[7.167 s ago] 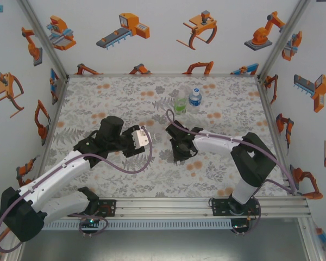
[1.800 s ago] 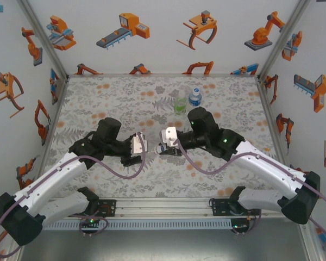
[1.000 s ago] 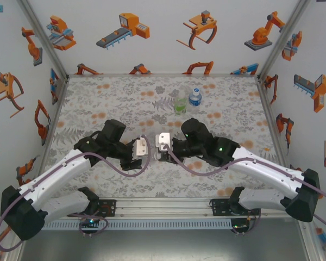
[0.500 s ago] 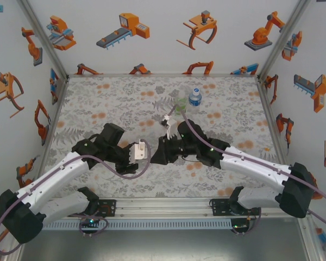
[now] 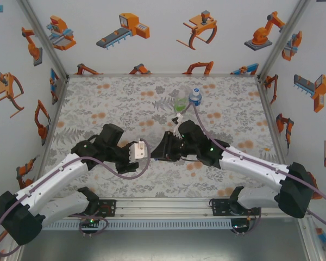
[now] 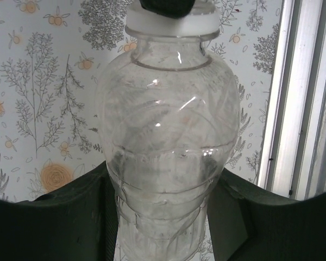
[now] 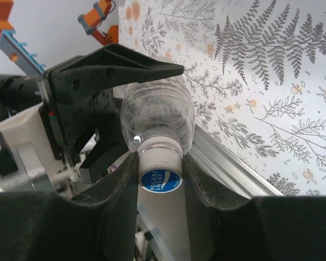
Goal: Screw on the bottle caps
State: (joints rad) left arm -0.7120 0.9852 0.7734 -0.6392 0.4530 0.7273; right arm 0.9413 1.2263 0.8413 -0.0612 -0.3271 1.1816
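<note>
The colourless bottle (image 6: 168, 136) is held tilted above the floral mat, and my left gripper (image 6: 165, 187) is shut on its body. Its white cap (image 7: 160, 168), with a blue logo on top, sits on the neck, and my right gripper (image 7: 160, 176) is shut on that cap, one finger (image 7: 119, 185) on each side. In the top view the left gripper (image 5: 143, 152) and right gripper (image 5: 161, 150) meet nose to nose at the mat's middle front. The green-tinted bottle (image 5: 180, 103) and the blue-labelled bottle (image 5: 194, 98) stand upright at the back.
An aluminium rail (image 5: 206, 204) runs along the near edge of the table, to the right of the held bottle in the left wrist view. Printed walls (image 5: 38, 98) close in the left, right and back sides. The right arm's cable (image 5: 191, 117) arcs up toward the standing bottles.
The right wrist has risen from the mat and turned, and its cable has swung toward the back. The left gripper has kept hold of the bottle while moving and turning a little.
</note>
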